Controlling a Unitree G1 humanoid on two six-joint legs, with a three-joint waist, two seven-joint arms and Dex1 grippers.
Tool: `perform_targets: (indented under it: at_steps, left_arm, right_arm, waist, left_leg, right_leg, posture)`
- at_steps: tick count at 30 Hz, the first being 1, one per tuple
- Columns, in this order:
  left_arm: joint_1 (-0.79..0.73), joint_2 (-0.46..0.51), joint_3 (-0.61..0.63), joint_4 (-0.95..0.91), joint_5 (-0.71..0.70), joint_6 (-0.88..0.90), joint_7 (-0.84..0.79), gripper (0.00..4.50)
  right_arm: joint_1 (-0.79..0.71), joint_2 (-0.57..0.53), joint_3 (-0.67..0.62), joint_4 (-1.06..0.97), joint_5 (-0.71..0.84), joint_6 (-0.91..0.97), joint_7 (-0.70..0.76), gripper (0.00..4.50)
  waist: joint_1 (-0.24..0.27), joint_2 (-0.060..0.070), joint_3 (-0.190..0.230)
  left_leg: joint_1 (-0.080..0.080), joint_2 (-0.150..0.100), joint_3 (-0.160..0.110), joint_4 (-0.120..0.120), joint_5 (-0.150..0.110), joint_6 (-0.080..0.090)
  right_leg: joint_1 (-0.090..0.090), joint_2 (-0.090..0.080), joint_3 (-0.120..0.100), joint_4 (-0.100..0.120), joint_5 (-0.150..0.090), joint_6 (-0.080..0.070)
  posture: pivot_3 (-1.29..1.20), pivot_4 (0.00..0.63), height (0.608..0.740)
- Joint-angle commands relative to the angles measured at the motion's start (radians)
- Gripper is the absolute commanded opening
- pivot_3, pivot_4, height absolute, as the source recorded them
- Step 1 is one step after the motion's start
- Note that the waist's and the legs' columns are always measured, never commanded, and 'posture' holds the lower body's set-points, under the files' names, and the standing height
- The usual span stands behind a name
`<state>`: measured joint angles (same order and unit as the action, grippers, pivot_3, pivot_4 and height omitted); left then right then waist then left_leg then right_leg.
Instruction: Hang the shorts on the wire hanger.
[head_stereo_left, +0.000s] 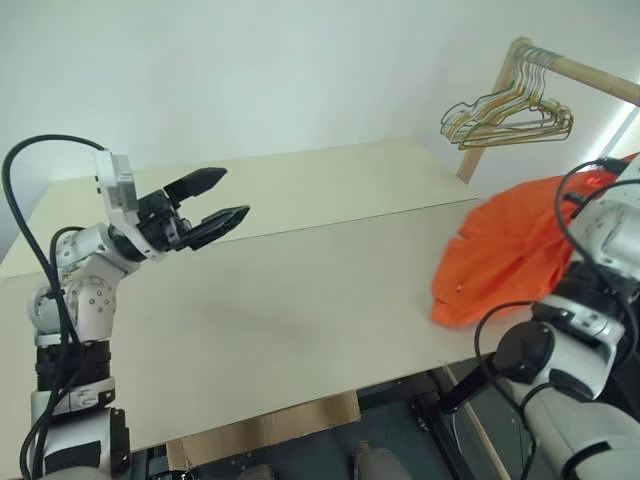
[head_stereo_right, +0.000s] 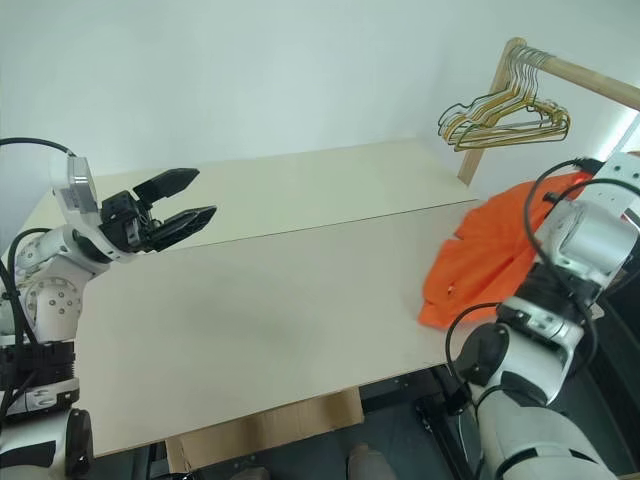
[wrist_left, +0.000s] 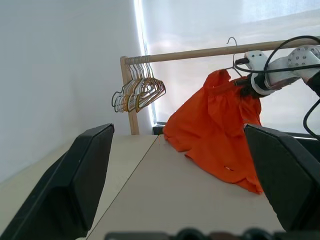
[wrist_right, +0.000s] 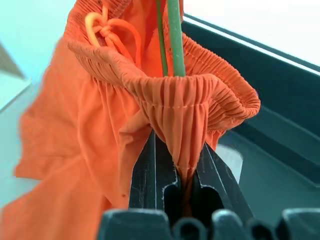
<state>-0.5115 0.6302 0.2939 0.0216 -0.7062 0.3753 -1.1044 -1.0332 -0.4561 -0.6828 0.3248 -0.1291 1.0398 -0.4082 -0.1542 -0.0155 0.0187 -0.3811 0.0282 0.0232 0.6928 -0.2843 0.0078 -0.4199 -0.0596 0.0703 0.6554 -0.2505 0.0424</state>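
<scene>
The bright orange shorts (head_stereo_left: 505, 250) are at the table's far right, their lower part draped on the tabletop and their gathered waistband lifted. My right gripper (wrist_right: 182, 167) is shut on a pinched fold of that waistband (wrist_right: 180, 105). The thin green wire hanger (wrist_right: 175, 37) runs up through the waist opening, beside the orange drawstring. From the left wrist view the shorts (wrist_left: 215, 130) hang from the right gripper (wrist_left: 246, 87) just below the wooden rail, and a thin wire hook (wrist_left: 231, 42) rises above them. My left gripper (head_stereo_left: 232, 192) stands open and holds nothing, above the table's left side, far from the shorts.
A bunch of gold and dark wire hangers (head_stereo_left: 508, 115) hangs at the far end of the wooden rail (head_stereo_left: 590, 75), behind the table's right corner. The pale tabletop (head_stereo_left: 300, 300) has a seam across it and a front edge near me.
</scene>
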Motion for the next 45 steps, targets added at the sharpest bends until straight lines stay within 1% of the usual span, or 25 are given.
perform_targets:
  at_steps: [1, 4, 9, 12, 14, 16, 24, 27, 29, 31, 32, 39, 40, 41, 42, 45]
  left_arm:
    - [-0.009, 0.017, 0.02, -0.039, -0.016, 0.001, 0.014, 4.49]
    - [0.002, 0.023, 0.018, -0.046, -0.005, -0.003, 0.021, 4.49]
    - [0.019, 0.04, 0.006, -0.073, -0.002, 0.003, 0.021, 4.49]
    - [0.021, 0.04, 0.007, -0.075, 0.002, -0.002, 0.029, 4.49]
    - [0.022, 0.04, 0.004, -0.071, 0.006, -0.005, 0.035, 4.49]
    - [0.024, 0.037, 0.0, -0.072, 0.008, -0.008, 0.038, 4.49]
    - [0.013, 0.028, -0.018, -0.056, 0.014, -0.017, 0.041, 4.49]
    - [0.009, 0.024, -0.022, -0.05, 0.017, -0.02, 0.04, 4.49]
    - [0.011, 0.019, -0.022, -0.052, 0.014, -0.025, 0.032, 4.49]
    - [0.015, 0.019, -0.02, -0.059, 0.005, -0.02, 0.023, 4.5]
    - [0.016, 0.02, -0.02, -0.061, 0.005, -0.02, 0.02, 4.5]
    - [0.022, 0.018, -0.022, -0.066, 0.014, -0.03, 0.013, 4.5]
    - [0.024, 0.017, -0.023, -0.067, 0.015, -0.032, 0.014, 4.5]
    - [0.026, 0.016, -0.024, -0.067, 0.016, -0.035, 0.013, 4.5]
    - [0.029, 0.015, -0.024, -0.068, 0.017, -0.036, 0.013, 4.5]
    - [0.031, 0.019, -0.027, -0.067, 0.02, -0.04, 0.005, 4.5]
  right_arm:
    - [-0.098, -0.075, -0.014, 0.143, 0.039, -0.133, -0.047, 0.0]
    - [-0.174, -0.145, -0.035, 0.323, 0.081, -0.248, -0.082, 0.0]
    - [-0.232, -0.242, -0.075, 0.574, 0.174, -0.345, -0.093, 0.0]
    - [-0.246, -0.287, -0.083, 0.664, 0.221, -0.403, -0.099, 0.0]
    - [-0.256, -0.309, -0.114, 0.717, 0.271, -0.407, -0.115, 0.0]
    - [-0.261, -0.323, -0.129, 0.753, 0.31, -0.415, -0.134, 0.0]
    - [-0.26, -0.356, -0.119, 0.82, 0.397, -0.438, -0.165, 0.0]
    - [-0.252, -0.361, -0.081, 0.828, 0.391, -0.44, -0.165, 0.0]
    - [-0.238, -0.358, -0.008, 0.825, 0.345, -0.429, -0.142, 0.0]
    - [-0.233, -0.358, 0.007, 0.828, 0.347, -0.432, -0.153, 0.63]
    - [-0.233, -0.358, 0.015, 0.828, 0.346, -0.438, -0.166, 0.84]
    - [-0.229, -0.358, 0.06, 0.815, 0.344, -0.463, -0.201, 3.34]
    - [-0.226, -0.357, 0.075, 0.806, 0.337, -0.467, -0.2, 3.76]
    - [-0.225, -0.353, 0.092, 0.792, 0.324, -0.472, -0.21, 4.04]
    - [-0.223, -0.348, 0.112, 0.775, 0.308, -0.481, -0.221, 4.43]
    - [-0.209, -0.337, 0.156, 0.711, 0.279, -0.516, -0.236, 4.47]
  waist:
    - [-0.001, 0.0, 0.0]
    - [-0.002, 0.0, 0.0]
    - [0.0, 0.0, 0.0]
    - [0.002, 0.0, 0.001]
    - [0.002, 0.001, 0.001]
    - [0.001, 0.002, 0.001]
    - [0.003, 0.002, 0.001]
    - [0.004, 0.002, 0.001]
    - [0.004, 0.002, 0.001]
    - [0.004, 0.002, 0.001]
    - [0.004, 0.002, 0.001]
    - [0.003, 0.002, 0.002]
    - [0.003, 0.002, 0.002]
    - [0.004, 0.002, 0.002]
    - [0.004, 0.002, 0.002]
    - [0.004, 0.003, 0.002]
  left_leg:
    - [0.0, 0.0, 0.0, 0.0, 0.0, 0.0]
    - [0.003, 0.0, 0.001, -0.001, 0.0, 0.0]
    - [0.007, 0.0, 0.002, -0.007, 0.0, 0.0]
    - [0.013, 0.0, 0.004, -0.011, 0.0, 0.0]
    - [0.014, -0.001, 0.004, -0.012, 0.0, 0.0]
    - [0.014, -0.001, 0.004, -0.012, 0.0, 0.0]
    - [0.014, 0.0, 0.005, -0.013, 0.0, 0.0]
    - [0.014, 0.0, 0.006, -0.013, 0.0, 0.0]
    - [0.014, 0.0, 0.006, -0.013, 0.0, 0.0]
    - [0.014, 0.0, 0.007, -0.013, 0.0, 0.0]
    - [0.014, 0.0, 0.007, -0.013, 0.0, 0.0]
    - [0.014, 0.0, 0.006, -0.013, 0.0, 0.0]
    - [0.014, 0.0, 0.006, -0.013, 0.0, 0.0]
    - [0.014, 0.0, 0.006, -0.013, 0.0, 0.0]
    - [0.014, 0.0, 0.006, -0.013, 0.0, 0.0]
    - [0.014, 0.0, 0.006, -0.013, 0.0, 0.0]
  right_leg:
    - [0.0, 0.0, 0.0, 0.0, 0.0, 0.0]
    - [0.002, 0.0, 0.001, -0.002, 0.0, 0.0]
    - [0.007, 0.0, 0.002, -0.008, 0.0, 0.0]
    - [0.013, 0.0, 0.002, -0.012, 0.0, 0.0]
    - [0.015, 0.0, 0.002, -0.013, 0.0, 0.0]
    - [0.015, 0.0, 0.002, -0.013, 0.0, 0.0]
    - [0.016, 0.0, 0.002, -0.014, 0.0, 0.0]
    - [0.016, 0.0, 0.002, -0.015, 0.0, 0.0]
    - [0.016, 0.0, 0.002, -0.015, 0.0, 0.0]
    - [0.016, 0.0, 0.002, -0.015, 0.0, 0.0]
    - [0.016, 0.0, 0.002, -0.015, 0.0, 0.0]
    - [0.016, 0.0, 0.002, -0.014, 0.0, 0.0]
    - [0.016, 0.0, 0.002, -0.014, 0.0, 0.0]
    - [0.016, 0.0, 0.002, -0.014, 0.0, 0.0]
    - [0.016, 0.0, 0.002, -0.015, 0.0, 0.0]
    - [0.016, 0.0, 0.002, -0.014, 0.0, 0.0]
  posture:
    - [-0.06, 0.0, 0.74]
    - [-0.05, 0.0, 0.74]
    - [-0.04, 0.0, 0.74]
    - [-0.04, 0.0, 0.74]
    - [-0.04, 0.0, 0.74]
    - [-0.04, 0.0, 0.74]
    - [-0.05, 0.0, 0.74]
    - [-0.06, 0.0, 0.74]
    - [-0.06, 0.0, 0.74]
    - [-0.06, 0.0, 0.74]
    - [-0.06, 0.0, 0.74]
    - [-0.05, 0.0, 0.74]
    - [-0.05, 0.0, 0.74]
    - [-0.05, 0.0, 0.74]
    - [-0.05, 0.0, 0.74]
    - [-0.05, 0.0, 0.74]
